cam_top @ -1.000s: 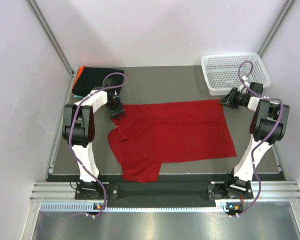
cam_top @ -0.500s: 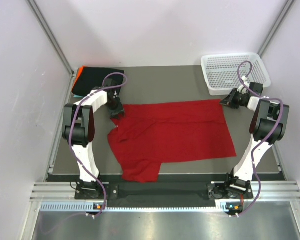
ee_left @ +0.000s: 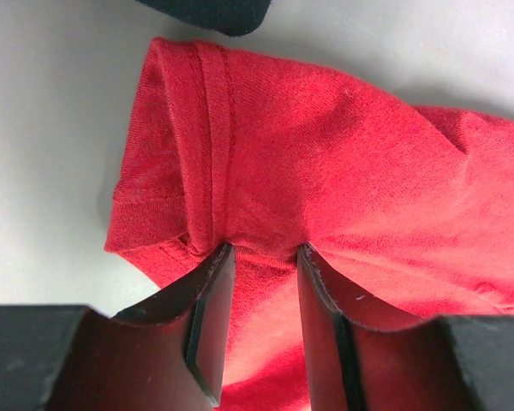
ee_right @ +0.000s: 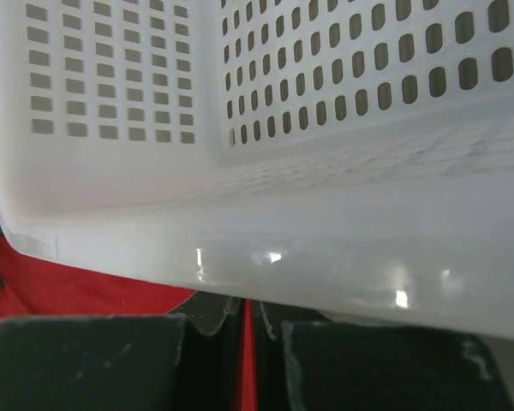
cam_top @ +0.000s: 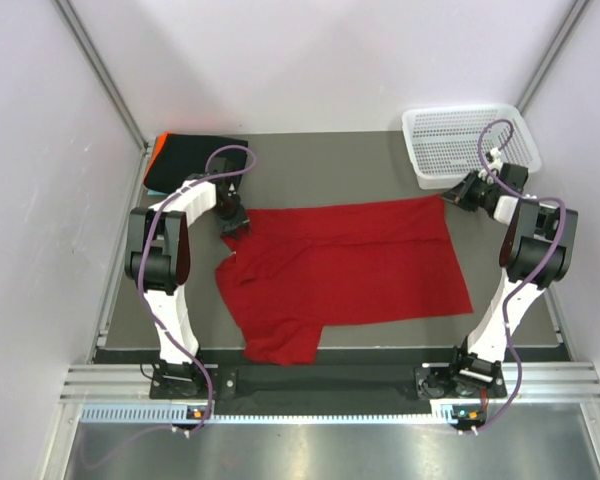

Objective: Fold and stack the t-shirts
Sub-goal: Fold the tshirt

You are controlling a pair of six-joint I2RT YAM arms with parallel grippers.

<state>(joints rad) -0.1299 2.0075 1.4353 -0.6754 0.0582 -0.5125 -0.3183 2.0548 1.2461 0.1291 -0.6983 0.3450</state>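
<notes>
A bright red t-shirt [cam_top: 350,265] lies spread across the middle of the table, one sleeve folded under near the front. My left gripper [cam_top: 234,224] is at its far left corner. In the left wrist view that gripper [ee_left: 264,250] is partly open on the red t-shirt [ee_left: 325,154] by the sleeve hem. My right gripper [cam_top: 452,196] is at the far right corner, against the basket. Seen from the right wrist, the right gripper [ee_right: 248,304] is shut on a thin red edge of the t-shirt [ee_right: 60,287]. A folded black t-shirt [cam_top: 195,155] with an orange edge [cam_top: 153,152] lies at the back left.
A white mesh basket [cam_top: 460,112] stands at the back right, and its wall [ee_right: 325,231] fills the right wrist view just above the fingers. White enclosure walls close the table on the left, right and back.
My right gripper has closed on the shirt's far right corner and shifted slightly toward the basket. The left arm and the shirt's left side have not moved.
</notes>
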